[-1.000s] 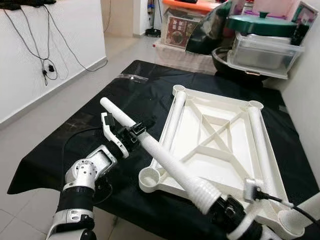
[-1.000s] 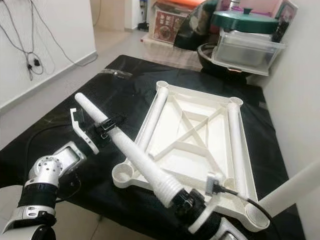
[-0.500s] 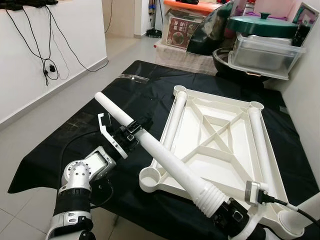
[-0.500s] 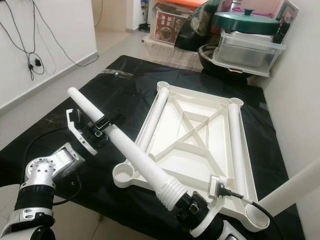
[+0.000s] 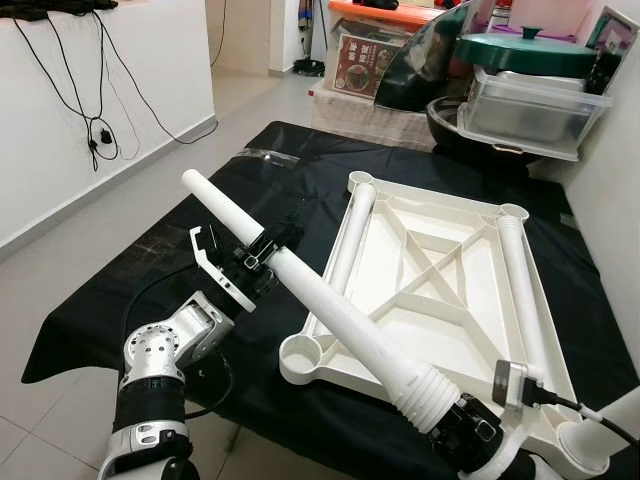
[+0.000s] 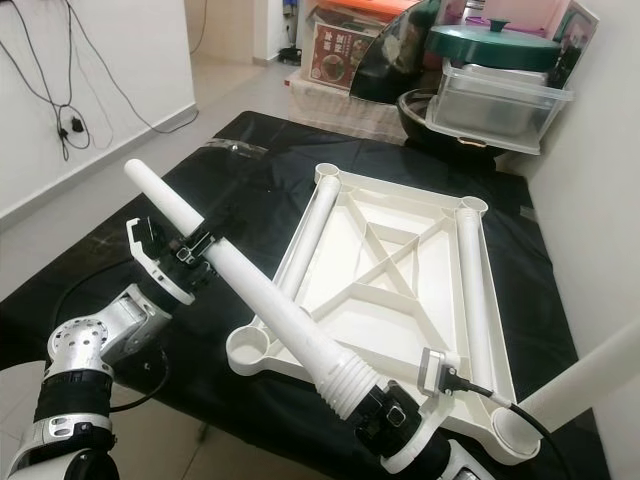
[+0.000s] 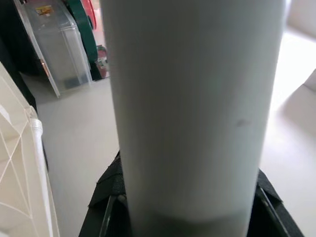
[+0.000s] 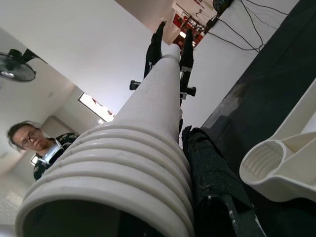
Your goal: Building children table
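Note:
A long white table leg (image 5: pixel 330 310) hangs slanted over the black-covered table (image 5: pixel 180 250), held at both ends. My left gripper (image 5: pixel 268 250) is shut on its narrow upper part; its black fingers (image 7: pixel 111 202) flank the leg (image 7: pixel 192 108). My right gripper (image 5: pixel 462 432) is shut on the rim of the ribbed threaded end (image 8: pixel 113 173). The white tabletop (image 5: pixel 440 290) lies upside down, with an empty round socket (image 5: pixel 300 355) at its near left corner. Two more legs (image 5: pixel 345 245) (image 5: pixel 522 290) lie along its sides.
Another white tube (image 6: pixel 590 375) rises by the tabletop's near right corner. Plastic boxes and a green-lidded pot (image 5: pixel 525 85) are stacked behind the table. A white wall with hanging cables (image 5: pixel 95 130) stands left. A person (image 8: pixel 29 143) shows in the right wrist view.
The leg's narrow end has risen and swung a little to the left with my left gripper. The threaded end in my right gripper has barely shifted.

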Motion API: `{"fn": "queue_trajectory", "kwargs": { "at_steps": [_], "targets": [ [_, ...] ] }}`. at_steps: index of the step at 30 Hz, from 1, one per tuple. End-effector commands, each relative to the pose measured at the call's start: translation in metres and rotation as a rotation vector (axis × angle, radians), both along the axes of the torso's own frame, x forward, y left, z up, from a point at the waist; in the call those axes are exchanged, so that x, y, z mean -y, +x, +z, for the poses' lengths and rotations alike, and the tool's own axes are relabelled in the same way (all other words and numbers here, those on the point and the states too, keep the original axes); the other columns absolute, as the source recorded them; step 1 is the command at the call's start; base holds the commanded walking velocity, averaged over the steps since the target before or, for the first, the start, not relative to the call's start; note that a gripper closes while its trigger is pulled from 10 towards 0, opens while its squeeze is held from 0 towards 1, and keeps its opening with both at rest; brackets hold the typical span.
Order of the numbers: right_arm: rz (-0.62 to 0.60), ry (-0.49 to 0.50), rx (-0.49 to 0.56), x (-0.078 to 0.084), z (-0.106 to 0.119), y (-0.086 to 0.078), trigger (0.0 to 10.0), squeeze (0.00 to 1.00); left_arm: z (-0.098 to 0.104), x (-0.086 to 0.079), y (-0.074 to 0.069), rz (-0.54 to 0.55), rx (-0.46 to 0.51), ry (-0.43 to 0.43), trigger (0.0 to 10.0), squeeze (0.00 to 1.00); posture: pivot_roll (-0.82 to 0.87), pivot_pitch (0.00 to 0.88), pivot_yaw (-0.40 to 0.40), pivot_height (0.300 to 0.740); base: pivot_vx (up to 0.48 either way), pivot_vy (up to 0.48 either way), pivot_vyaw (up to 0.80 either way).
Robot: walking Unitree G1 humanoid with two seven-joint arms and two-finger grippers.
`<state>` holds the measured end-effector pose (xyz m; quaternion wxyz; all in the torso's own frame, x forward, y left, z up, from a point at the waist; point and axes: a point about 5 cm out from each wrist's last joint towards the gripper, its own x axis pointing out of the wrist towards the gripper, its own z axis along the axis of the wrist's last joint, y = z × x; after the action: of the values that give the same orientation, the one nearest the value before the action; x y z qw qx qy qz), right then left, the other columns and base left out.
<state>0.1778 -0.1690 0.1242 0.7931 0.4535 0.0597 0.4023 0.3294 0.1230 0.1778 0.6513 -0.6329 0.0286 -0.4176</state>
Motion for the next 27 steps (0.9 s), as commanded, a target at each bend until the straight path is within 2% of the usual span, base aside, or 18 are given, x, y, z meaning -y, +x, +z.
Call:
{"fn": "queue_trajectory", "kwargs": {
  "at_steps": [1,2,3,4,11,14,16,17,18,19,21,22,23,27],
  "targets": [
    [-0.011,-0.041,-0.068,0.002,-0.009,-0.001,2.7,0.00,0.013,0.000,0.003,0.011,0.037,-0.059,0.0,0.00,0.09,0.000,-0.110,0.740,0.000,0.000,0.00],
    [-0.032,-0.059,-0.095,0.004,-0.012,0.003,10.0,0.00,0.014,0.000,0.004,0.010,0.037,-0.068,0.0,0.00,0.09,0.000,-0.110,0.740,0.000,0.000,0.00],
    [-0.032,-0.059,-0.095,0.004,-0.012,0.003,10.0,0.00,0.014,0.000,0.004,0.010,0.037,-0.068,0.0,0.00,0.09,0.000,-0.110,0.740,0.000,0.000,0.00],
    [-0.074,-0.065,-0.121,0.007,-0.014,0.007,10.0,1.00,0.016,0.001,0.004,0.010,0.035,-0.075,0.0,0.00,0.09,0.000,-0.110,0.740,0.000,0.000,0.00],
    [-0.123,-0.072,-0.139,0.019,-0.015,0.004,10.0,1.00,0.020,0.000,0.005,0.018,0.032,-0.079,0.0,0.00,0.08,0.000,-0.114,0.740,0.000,0.000,0.00],
    [-0.158,-0.108,-0.148,0.034,-0.017,-0.001,10.0,1.00,0.022,-0.004,0.006,0.037,0.038,-0.081,0.0,0.00,0.08,0.000,-0.117,0.740,0.000,0.000,0.00],
    [-0.158,-0.108,-0.148,0.034,-0.017,-0.001,10.0,1.00,0.022,-0.004,0.006,0.037,0.038,-0.081,0.0,0.00,0.08,0.000,-0.117,0.740,0.000,0.000,0.00],
    [-0.175,-0.120,-0.153,0.042,-0.018,-0.002,10.0,1.00,0.022,-0.007,0.007,0.047,0.036,-0.080,0.0,0.00,0.08,0.000,-0.117,0.740,0.000,0.000,0.00],
    [-0.175,-0.120,-0.153,0.042,-0.018,-0.002,10.0,1.00,0.022,-0.007,0.007,0.047,0.036,-0.080,0.0,0.00,0.08,0.000,-0.117,0.740,0.000,0.000,0.00],
    [-0.198,-0.148,-0.159,0.055,-0.019,-0.005,10.0,1.00,0.021,-0.009,0.008,0.055,0.034,-0.071,0.0,0.00,0.08,0.000,-0.117,0.740,0.000,0.000,0.00],
    [-0.198,-0.148,-0.159,0.055,-0.019,-0.005,10.0,1.00,0.021,-0.009,0.008,0.055,0.034,-0.071,0.0,0.00,0.08,0.000,-0.117,0.740,0.000,0.000,0.00],
    [-0.230,-0.171,-0.170,0.070,-0.019,-0.008,10.0,1.00,0.020,-0.011,0.008,0.062,0.029,-0.058,0.0,0.00,0.08,0.000,-0.120,0.740,0.000,0.000,0.00],
    [-0.278,-0.214,-0.166,0.094,-0.012,-0.015,10.0,1.00,0.015,-0.014,0.008,0.073,0.016,-0.030,0.0,0.00,0.08,0.000,-0.117,0.740,0.000,0.000,0.00],
    [-0.285,-0.230,-0.160,0.099,-0.008,-0.018,10.0,1.00,0.013,-0.015,0.008,0.075,0.013,-0.021,0.0,0.00,0.08,0.000,-0.117,0.740,0.000,0.000,0.00]
  ]
}}
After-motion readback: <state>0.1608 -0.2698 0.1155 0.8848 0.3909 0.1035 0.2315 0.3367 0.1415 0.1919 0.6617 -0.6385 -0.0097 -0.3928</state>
